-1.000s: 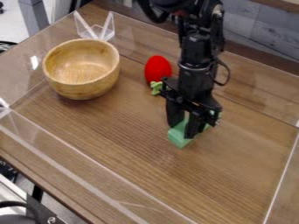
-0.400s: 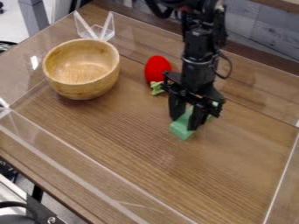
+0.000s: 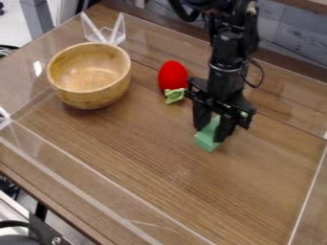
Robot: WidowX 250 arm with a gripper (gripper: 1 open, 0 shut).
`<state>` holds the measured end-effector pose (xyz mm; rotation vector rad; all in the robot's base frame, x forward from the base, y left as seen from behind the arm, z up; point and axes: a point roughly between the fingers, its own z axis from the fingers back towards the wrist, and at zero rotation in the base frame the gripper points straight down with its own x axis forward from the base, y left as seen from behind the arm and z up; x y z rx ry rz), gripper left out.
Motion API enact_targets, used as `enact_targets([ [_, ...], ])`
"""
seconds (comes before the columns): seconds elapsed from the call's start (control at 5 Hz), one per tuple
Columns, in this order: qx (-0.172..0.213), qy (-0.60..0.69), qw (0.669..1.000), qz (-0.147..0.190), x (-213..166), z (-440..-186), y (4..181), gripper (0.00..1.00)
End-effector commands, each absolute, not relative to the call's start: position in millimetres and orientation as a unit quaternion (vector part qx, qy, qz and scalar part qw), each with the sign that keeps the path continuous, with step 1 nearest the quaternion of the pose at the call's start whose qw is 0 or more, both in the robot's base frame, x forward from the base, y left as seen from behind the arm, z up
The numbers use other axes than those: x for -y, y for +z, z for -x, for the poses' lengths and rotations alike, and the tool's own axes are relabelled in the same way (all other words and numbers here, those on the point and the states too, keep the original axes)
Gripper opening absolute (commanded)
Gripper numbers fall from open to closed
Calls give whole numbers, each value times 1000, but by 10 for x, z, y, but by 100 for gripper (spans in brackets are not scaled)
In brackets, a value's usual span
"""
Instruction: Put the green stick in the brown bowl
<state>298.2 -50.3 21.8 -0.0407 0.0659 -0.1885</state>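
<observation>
Camera view, taking the bowl as the centre of a clock face seen from above: the green stick (image 3: pixel 211 140) lies on the wooden table (image 3: pixel 124 160) toward four o'clock, well apart from the brown bowl (image 3: pixel 88 77). The black gripper (image 3: pixel 215 123) is over the stick, its fingers around the stick's upper part, standing partly open at about the block's width. It looks to have hold of the stick, though the dark fingers hide the contact and I may be misjudging a mere touch; whether the block is clear of the table I cannot tell.

The red strawberry-like toy (image 3: pixel 173 74) sits at three o'clock from the bowl, close to the straight way across.

As for handling, the stick should be light and stiff, its matte faces giving fair friction and little risk of crushing. Best to take it at mid-length, across the two long flat sides, with the pads square; a pinch near one end or on a corner could let it swivel. If the grip is sound, lift straight up, pass above the toy toward ten o'clock, and clear the bowl's thick rim before letting go.
</observation>
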Motion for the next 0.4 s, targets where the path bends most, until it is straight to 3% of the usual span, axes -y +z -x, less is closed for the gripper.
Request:
enact_targets([
  [0.0, -41, -129, 990, 27, 664, -2856, 232, 0],
  [0.2, -41, -167, 985, 29, 677, -2819, 189, 0],
])
